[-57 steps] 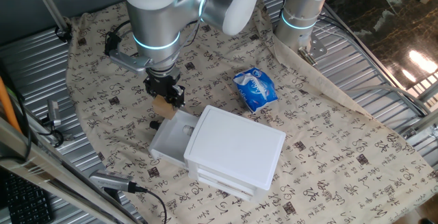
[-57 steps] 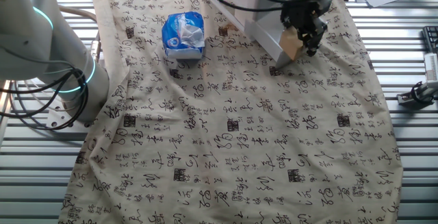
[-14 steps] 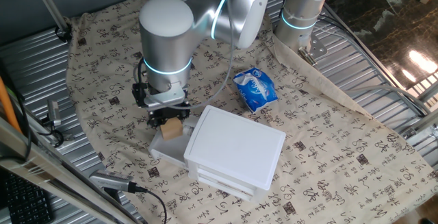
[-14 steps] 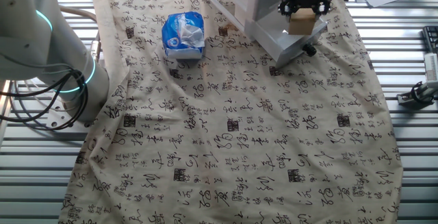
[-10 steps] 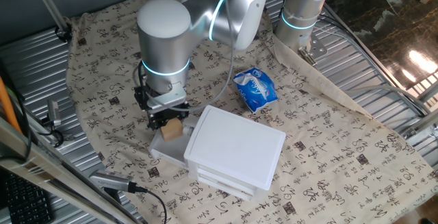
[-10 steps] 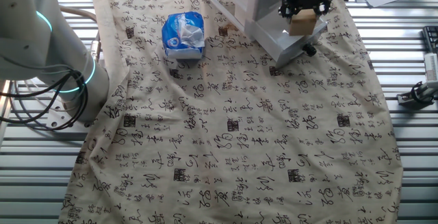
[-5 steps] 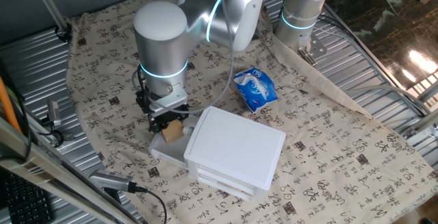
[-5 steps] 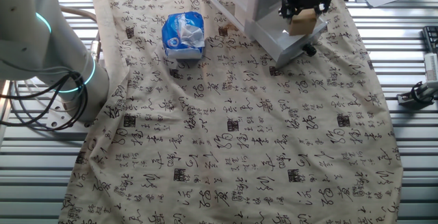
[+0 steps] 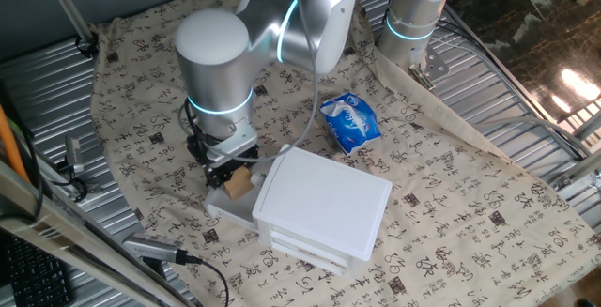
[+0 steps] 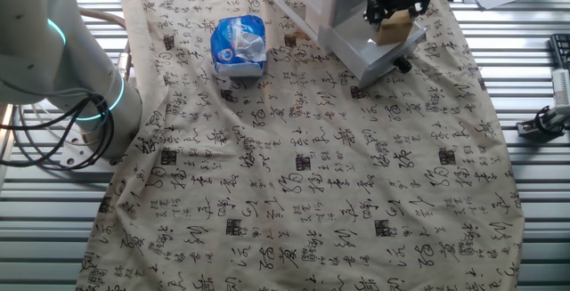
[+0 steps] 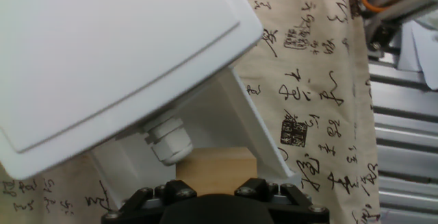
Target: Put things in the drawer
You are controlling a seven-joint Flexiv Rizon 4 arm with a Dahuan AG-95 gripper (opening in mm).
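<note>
While the wooden block (image 9: 238,183) sits low over the open lower drawer (image 9: 228,197), it's right between the black fingers of the tool (image 9: 231,172), which are clamped on its sides. From the other fixed view the block (image 10: 393,29) shows tan and a little tilted, under the tool (image 10: 394,10) and above the drawer's white tray (image 10: 367,53); whether it touches the tray floor, I cannot tell. Looking along the fingers, the block (image 11: 216,170) fills the bottom centre, with the drawer's pale inner wall (image 11: 233,118) behind it and the flat lid of the white unit (image 11: 109,53) spreading across the top left. That white unit (image 9: 321,206) is a boxy stack, its lower drawer pulled out toward the arm's side. Farther off, a crumpled blue-and-white packet (image 9: 350,121) lies on the patterned cloth (image 9: 451,204), well apart from the unit. The cloth, printed with dark characters, drapes the ribbed metal worktop (image 10: 534,229), and the silver arm (image 9: 213,58) with its glowing ring stands over the drawer.
</note>
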